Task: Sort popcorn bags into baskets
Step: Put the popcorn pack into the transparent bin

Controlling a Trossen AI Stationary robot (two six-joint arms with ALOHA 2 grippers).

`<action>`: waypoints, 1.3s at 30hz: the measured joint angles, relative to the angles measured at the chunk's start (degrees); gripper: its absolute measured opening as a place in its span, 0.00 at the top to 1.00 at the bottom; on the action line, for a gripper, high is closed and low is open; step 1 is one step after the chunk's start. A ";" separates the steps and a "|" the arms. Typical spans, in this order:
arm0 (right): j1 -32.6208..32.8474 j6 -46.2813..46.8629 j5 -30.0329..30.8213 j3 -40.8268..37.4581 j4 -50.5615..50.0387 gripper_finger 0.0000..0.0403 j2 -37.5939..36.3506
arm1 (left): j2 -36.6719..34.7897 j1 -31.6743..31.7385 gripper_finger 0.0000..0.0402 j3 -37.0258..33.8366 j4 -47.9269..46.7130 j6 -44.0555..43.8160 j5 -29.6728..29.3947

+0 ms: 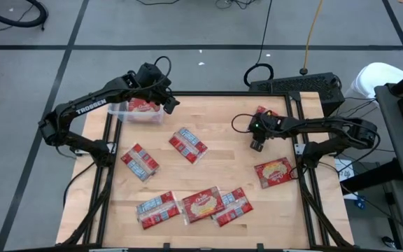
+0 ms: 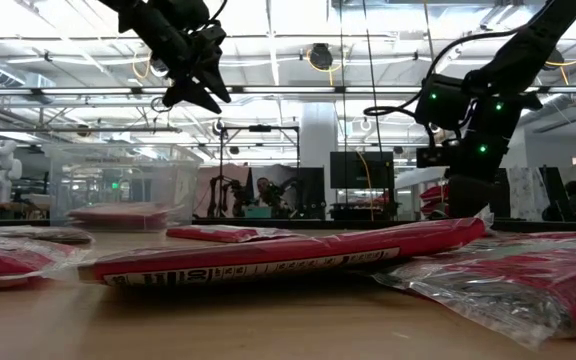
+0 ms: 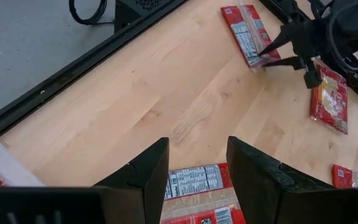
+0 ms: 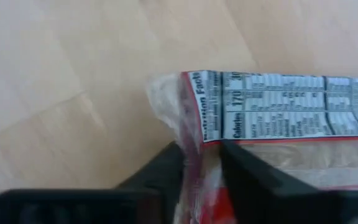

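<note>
The clear basket (image 1: 128, 112) stands at the table's far left with one red popcorn bag (image 1: 143, 106) inside. My left gripper (image 1: 166, 101) hovers open and high, just right of the basket, also in the low view (image 2: 196, 88) and with nothing between its fingers in its own view (image 3: 197, 168). My right gripper (image 1: 258, 136) is at the far right, closing on a bag (image 1: 265, 112). Several more bags lie flat on the table: two mid-left (image 1: 139, 161) (image 1: 188, 145), three along the near edge (image 1: 201, 204) and one at the right (image 1: 275, 171). My right gripper is about to pinch the bag's short end (image 4: 197, 146), beside the nutrition panel, between its two fingers (image 4: 247, 168). The fingers come from above, slanting down. In the left wrist view the bag's body (image 3: 244, 28) stretches away from the fingers toward the far edge; whether it is lifted clear I cannot tell.
Black frame rails (image 1: 107, 150) run down both sides of the table. A keyboard-like box (image 1: 296, 85) and cables lie past the far edge. Bare wood (image 1: 219, 115) is open between the basket and the right gripper.
</note>
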 joint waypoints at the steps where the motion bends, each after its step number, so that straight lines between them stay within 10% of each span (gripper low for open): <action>1: -0.12 0.53 -0.05 -0.02 0.23 0.81 0.02 | 0.00 0.00 0.59 0.00 0.00 0.01 0.00; 5: -0.39 3.55 -1.38 -0.07 1.92 0.98 -0.09 | 0.00 0.00 0.59 0.00 0.00 0.01 0.01; 30: -0.30 41.01 -28.11 2.21 15.93 1.00 -11.97 | 0.00 -8.25 0.58 -0.43 13.02 18.09 0.16; 39: -0.30 48.21 -35.90 2.21 28.85 1.00 -13.35 | 3.23 -10.72 0.39 -3.56 24.84 15.11 7.47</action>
